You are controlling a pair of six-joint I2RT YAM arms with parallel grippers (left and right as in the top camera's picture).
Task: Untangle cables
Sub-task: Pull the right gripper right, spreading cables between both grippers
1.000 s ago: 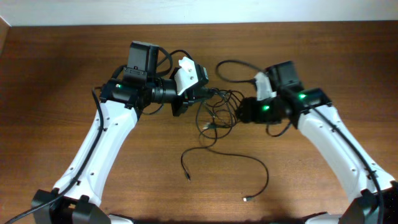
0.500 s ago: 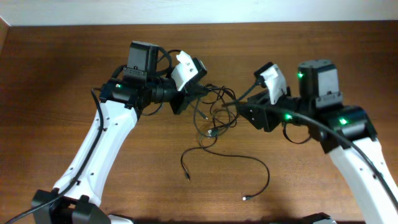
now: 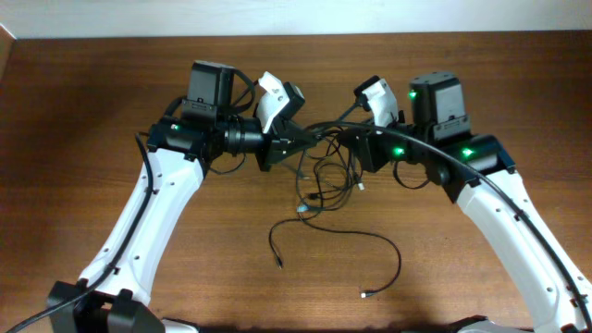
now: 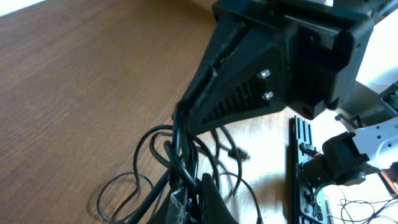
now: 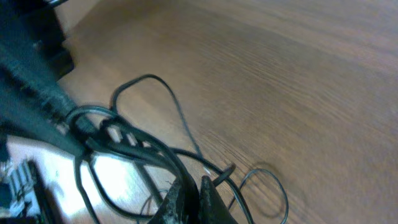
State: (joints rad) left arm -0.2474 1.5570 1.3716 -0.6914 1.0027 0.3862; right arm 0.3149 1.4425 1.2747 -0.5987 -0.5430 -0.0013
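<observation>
Loose strand (image 3: 338,242) w/ plug ends lies nr the near edge of tabletop (image 3: 83,111), centre. Behind it, cables (image 3: 324,176) knotted above mid-table. Left gripper (image 4: 196,200) & right gripper (image 5: 194,198) each pinched tight on strands. Prob. light, limp, snag-prone; grab beside the knot, not at plugs.

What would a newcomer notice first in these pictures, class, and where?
A knot of thin black cables hangs above mid-table. The left tool and right tool are each shut on strands at its top, nearly tip to tip. Nearer the robot's base, one loose black cord curls across the brown wooden table.
</observation>
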